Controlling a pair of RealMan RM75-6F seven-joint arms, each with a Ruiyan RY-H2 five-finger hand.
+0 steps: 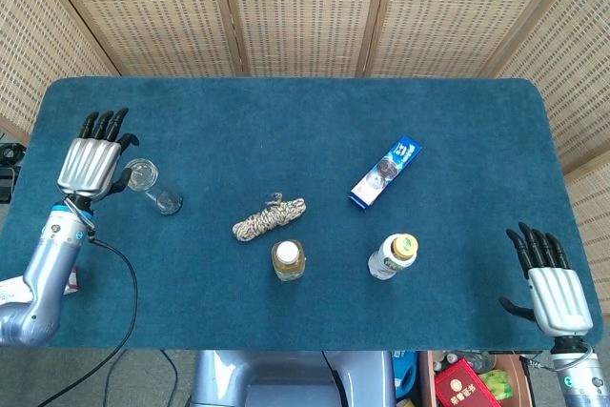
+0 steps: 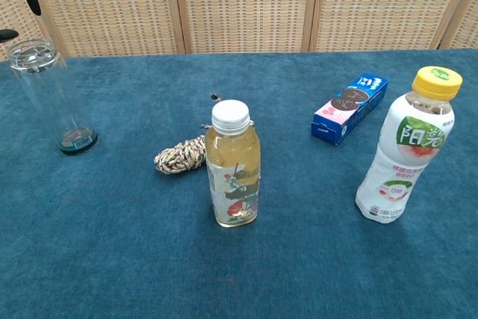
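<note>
Clear tall glass tumbler (image 1: 152, 186), empty, upright near the left edge of the blue-felt table (image 1: 286, 121).
Likely light, rigid, slick, breakable, tippy; best taken around mid-body. Left robot hand (image 1: 88, 161) just beside its rim, fingers spread, holding nothing, apparently not touching.

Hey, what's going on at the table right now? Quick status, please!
Left hand open, just beside the clear glass bottle, not gripping. Right hand open at the table's near corner, holding nothing. Bottle upright; rope bundle and two drink bottles well clear.
</note>
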